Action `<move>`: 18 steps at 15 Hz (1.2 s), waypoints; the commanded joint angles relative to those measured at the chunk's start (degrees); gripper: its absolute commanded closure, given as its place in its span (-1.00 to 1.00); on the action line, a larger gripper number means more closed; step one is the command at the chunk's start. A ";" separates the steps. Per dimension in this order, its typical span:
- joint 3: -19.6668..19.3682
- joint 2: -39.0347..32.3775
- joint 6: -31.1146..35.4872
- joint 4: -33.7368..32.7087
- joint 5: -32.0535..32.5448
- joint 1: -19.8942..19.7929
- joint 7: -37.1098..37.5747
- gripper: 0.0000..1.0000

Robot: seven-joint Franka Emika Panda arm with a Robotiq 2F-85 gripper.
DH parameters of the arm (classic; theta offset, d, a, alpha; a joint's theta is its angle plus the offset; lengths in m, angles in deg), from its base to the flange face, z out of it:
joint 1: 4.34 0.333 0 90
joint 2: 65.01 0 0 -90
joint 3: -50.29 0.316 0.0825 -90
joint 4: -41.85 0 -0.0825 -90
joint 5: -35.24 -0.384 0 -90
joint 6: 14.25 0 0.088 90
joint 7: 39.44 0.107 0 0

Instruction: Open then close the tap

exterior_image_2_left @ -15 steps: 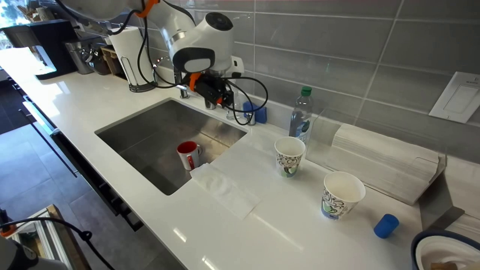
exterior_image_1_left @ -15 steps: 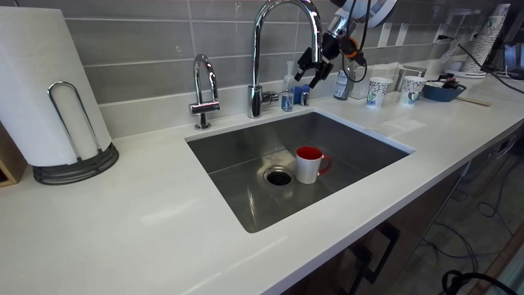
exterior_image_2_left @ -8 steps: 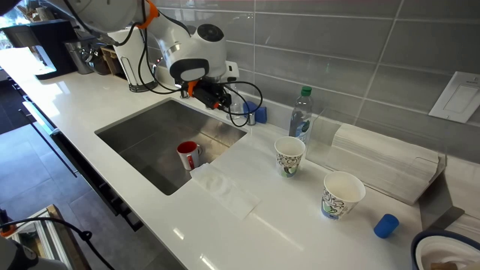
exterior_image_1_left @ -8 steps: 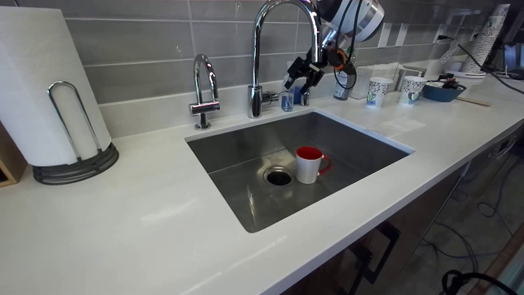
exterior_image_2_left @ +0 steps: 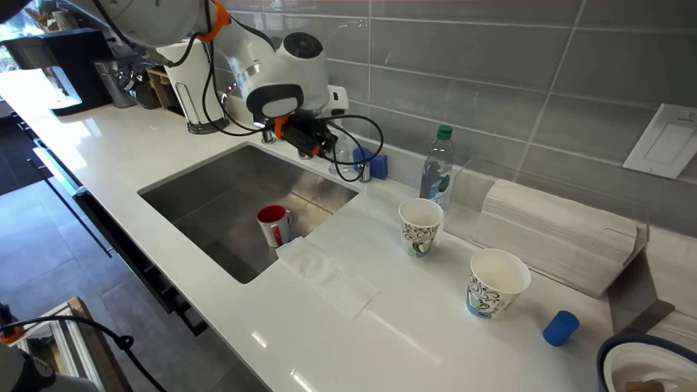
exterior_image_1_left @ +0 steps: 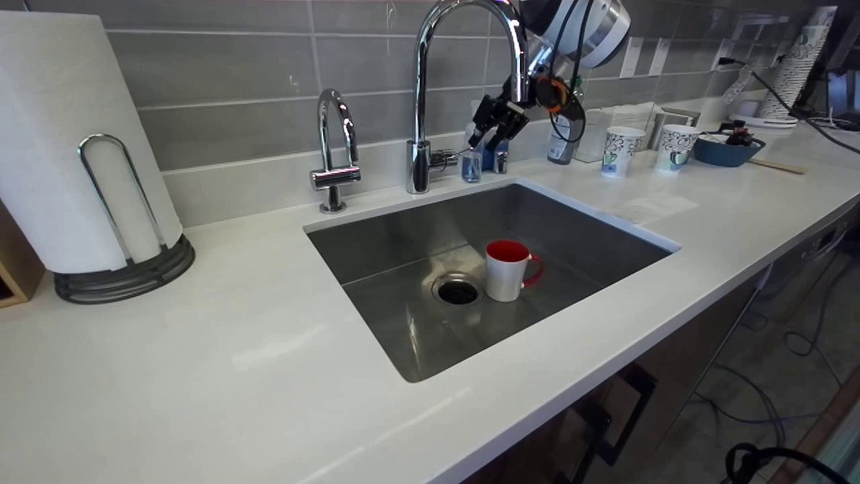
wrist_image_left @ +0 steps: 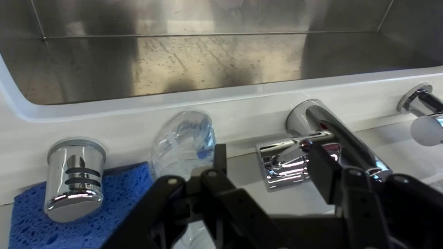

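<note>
Behind the sink (exterior_image_1_left: 416, 232), in an exterior view, the tap (exterior_image_1_left: 420, 101) stands upright and arches forward over the sink's back edge; a small tap (exterior_image_1_left: 334, 176) stands near it. The gripper (exterior_image_1_left: 482, 144) hangs near that back edge, pointing down, its jaws apart. A mug (exterior_image_1_left: 502, 279) stands upright in the sink.

Beside the sink, in an exterior view, a flat white sheet (exterior_image_2_left: 326, 277) lies on the counter (exterior_image_2_left: 403, 337); the arm (exterior_image_2_left: 294, 71) covers most of the tap.

Behind the sink, in the wrist view, the tap's handle (wrist_image_left: 282, 174) shows between the spread fingers (wrist_image_left: 220, 157); whether they touch it cannot be told. A blue sponge (wrist_image_left: 123, 193) also lies behind the sink.
</note>
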 commanded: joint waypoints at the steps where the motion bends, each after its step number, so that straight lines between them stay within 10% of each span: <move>1: 2.05 -1.80 -0.08 -1.44 0.74 -1.78 1.30 -0.04; 14: 8.50 -4.66 -5.92 -4.26 -10.65 -9.02 -3.26 -0.64; 18: 7.15 -5.64 -8.69 -5.63 -13.70 -8.50 -4.77 -0.51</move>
